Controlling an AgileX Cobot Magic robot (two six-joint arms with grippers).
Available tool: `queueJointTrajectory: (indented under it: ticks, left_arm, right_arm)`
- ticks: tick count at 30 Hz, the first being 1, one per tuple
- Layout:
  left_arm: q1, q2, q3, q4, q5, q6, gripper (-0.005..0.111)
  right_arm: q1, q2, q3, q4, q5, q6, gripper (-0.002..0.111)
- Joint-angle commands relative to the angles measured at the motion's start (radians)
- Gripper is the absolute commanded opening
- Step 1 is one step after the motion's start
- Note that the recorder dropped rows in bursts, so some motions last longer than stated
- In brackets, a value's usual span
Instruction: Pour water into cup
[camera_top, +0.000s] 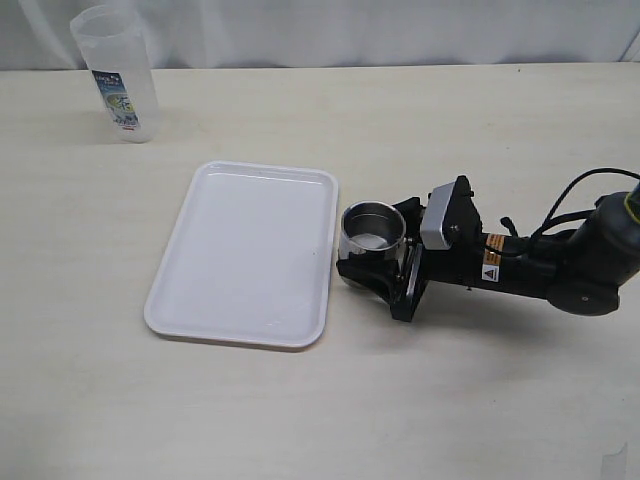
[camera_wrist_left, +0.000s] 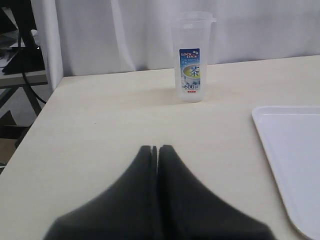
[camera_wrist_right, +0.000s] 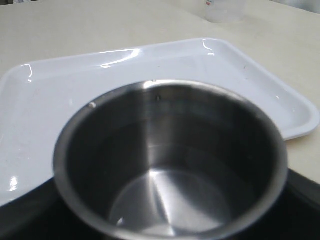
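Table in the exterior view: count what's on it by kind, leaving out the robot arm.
steel cup: 1
plastic tumbler: 1
white tray: 1
Total: 3

A smooth steel cup (camera_wrist_right: 170, 165) shines like a mirror. The white tray (camera_top: 245, 250) looks like glossy plastic. The tumbler (camera_wrist_left: 192, 55) is cloudy see-through plastic with a printed label (camera_wrist_left: 189, 70). The pale worktop (camera_top: 300, 400) is matt and faintly grained. The left gripper (camera_wrist_left: 157, 150) is matt black.
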Motion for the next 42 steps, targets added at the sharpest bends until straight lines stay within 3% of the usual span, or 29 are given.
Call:
queueJointTrajectory:
  ticks: [1,42]
  left_arm:
    - [0.0,-0.002,0.002,-0.005,-0.001,-0.003,0.0]
    - [0.0,-0.002,0.002,-0.026,-0.002,-0.003,0.0]
  right_arm:
    - [0.001,-0.001,-0.001,0.007,-0.005,-0.001,0.004]
    - [0.001,-0.001,-0.001,0.007,-0.005,-0.001,0.004]
